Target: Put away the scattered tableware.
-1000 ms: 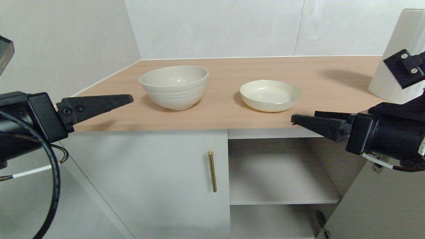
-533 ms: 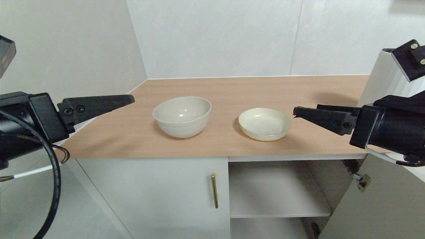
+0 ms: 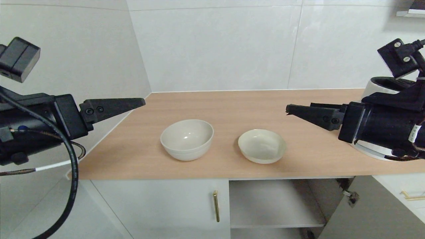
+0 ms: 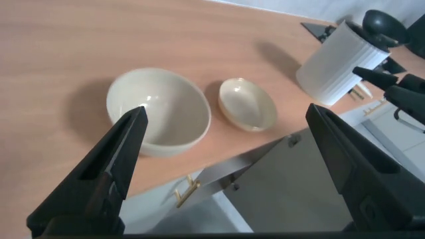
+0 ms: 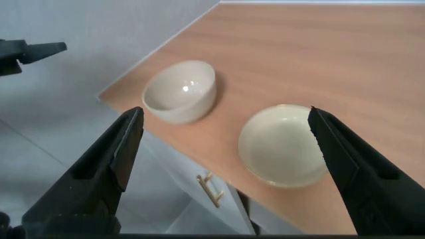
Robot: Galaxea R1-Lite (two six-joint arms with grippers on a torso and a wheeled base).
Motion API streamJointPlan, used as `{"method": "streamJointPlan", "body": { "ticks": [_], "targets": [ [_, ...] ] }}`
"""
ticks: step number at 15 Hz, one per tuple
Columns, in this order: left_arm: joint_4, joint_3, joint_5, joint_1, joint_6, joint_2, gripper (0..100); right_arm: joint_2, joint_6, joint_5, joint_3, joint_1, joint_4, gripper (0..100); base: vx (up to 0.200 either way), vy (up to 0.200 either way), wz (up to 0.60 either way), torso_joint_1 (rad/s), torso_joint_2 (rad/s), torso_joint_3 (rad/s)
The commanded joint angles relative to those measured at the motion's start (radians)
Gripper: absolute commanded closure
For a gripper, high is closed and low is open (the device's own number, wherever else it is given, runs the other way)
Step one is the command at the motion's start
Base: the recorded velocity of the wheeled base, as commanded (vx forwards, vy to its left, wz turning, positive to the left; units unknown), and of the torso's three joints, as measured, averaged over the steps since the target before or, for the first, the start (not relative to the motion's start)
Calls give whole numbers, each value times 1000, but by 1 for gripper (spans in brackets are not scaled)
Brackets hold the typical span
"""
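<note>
While two bowls sit near each other on the desk (image 3: 232, 106), deep bowl (image 3: 187, 139) left, shallow bowl (image 3: 262, 146) right, left pincer (image 3: 139, 102) hovering at the left end, spread wide, empty, right pincer (image 3: 290, 109) at the right, likewise wide apart, touching nothing

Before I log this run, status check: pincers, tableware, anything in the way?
Left pincer, right pincer open, holding nothing. Deep bowl, shallow bowl on countertop, apart. Cabinet door open below; path unobstructed.
</note>
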Motion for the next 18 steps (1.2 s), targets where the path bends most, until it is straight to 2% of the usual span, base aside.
{"method": "streamJointPlan", "body": {
  "ticks": [1,4,6,8,9,11,12,13,14,18],
  "targets": [
    [-1,0,0,0,0,14,0,2,1,1,12,0,-1,0,0,0,0,198,-496,-295],
    [-6,-9,0,0,1,33,0,-2,7,3,29,-38,-2,0,0,0,0,124,-326,-201],
    [-1,-79,0,6,1,80,0,79,7,-7,-35,-61,10,0,0,0,0,41,-68,-49],
    [31,-114,1,31,1,139,0,137,7,-70,-80,-61,80,0,0,0,0,0,0,0],
    [102,-158,3,32,1,186,0,189,8,-149,-126,-61,143,0,0,0,0,0,0,0],
    [231,-232,40,32,1,223,0,220,8,-218,-163,-49,194,0,0,0,0,0,0,0],
    [367,-302,135,32,0,286,0,243,16,-289,-178,-6,214,0,0,0,0,0,0,0],
    [398,-327,199,32,-2,323,0,255,24,-341,-192,11,214,0,0,0,0,0,0,0],
    [396,-333,239,28,-3,352,0,261,25,-370,-200,14,214,0,0,0,0,0,0,0],
    [389,-341,253,0,-8,445,0,280,47,-375,-209,14,214,0,0,0,0,0,0,0]
  ]
}}
